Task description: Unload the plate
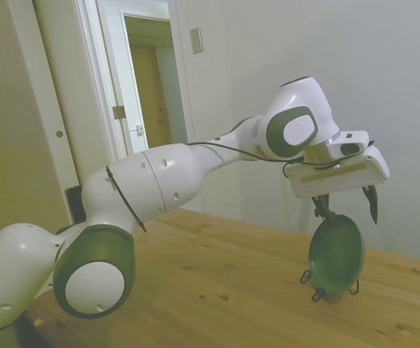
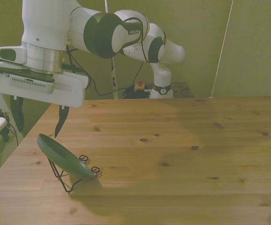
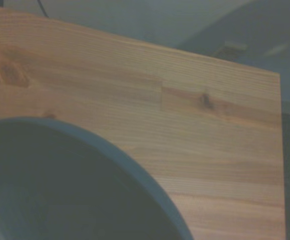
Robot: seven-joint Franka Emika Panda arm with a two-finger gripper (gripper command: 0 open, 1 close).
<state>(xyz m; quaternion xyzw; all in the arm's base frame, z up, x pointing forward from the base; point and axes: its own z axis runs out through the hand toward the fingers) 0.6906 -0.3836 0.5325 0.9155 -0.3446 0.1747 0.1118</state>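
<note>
step: approach, plate [image 2: 62,155] not yet gripped | plate: tilted in wire stand [image 2: 74,176] near the table [image 2: 182,154] corner, at the front view's left | gripper [image 2: 37,123]: above the plate's upper rim, fingers spread, holding nothing | next: you lower until the fingers straddle the rim, then close and lift the plate clear.

A pale wall [image 1: 304,51] runs plain and bare behind the wooden table [image 1: 217,283], with a small switch plate [image 1: 196,40] mounted high beside a white door frame [image 1: 112,80]. The open doorway shows a dim passage and a brown inner door [image 1: 151,90]. From the front view the back wall [image 2: 252,47] reads yellow-green, the light soft and low, shadow pooling on the knotty planks.
</note>
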